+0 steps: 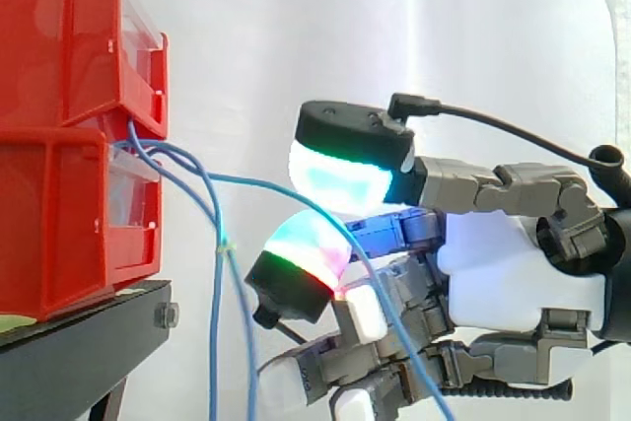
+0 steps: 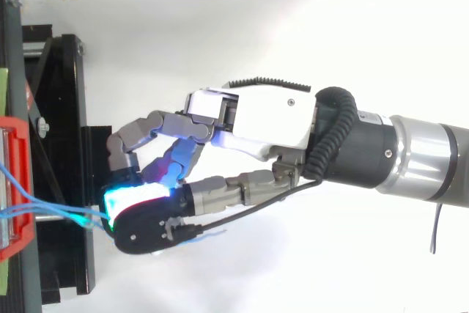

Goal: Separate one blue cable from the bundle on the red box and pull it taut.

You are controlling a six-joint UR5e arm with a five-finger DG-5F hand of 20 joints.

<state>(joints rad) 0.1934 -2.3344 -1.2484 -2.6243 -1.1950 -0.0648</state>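
Two stacked red bins (image 1: 59, 234) stand at the left, and a bundle of thin blue cables (image 1: 215, 283) comes out between them and hangs down. One blue cable (image 1: 256, 184) leaves the bundle and runs right in a shallow arc to my hand (image 1: 513, 273). It passes between two glowing fingertips (image 1: 340, 170) that close on it, then drops in front of the lower fingers. From above, the hand (image 2: 264, 119) is curled beside the bin's edge (image 2: 15, 181), and the cable (image 2: 66, 212) reaches its lit pad.
The bins rest on a black stand (image 1: 79, 352), whose frame (image 2: 62, 108) lies under the fingers in the top view. A small green tie (image 1: 225, 244) binds the hanging cables. A white curtain is behind.
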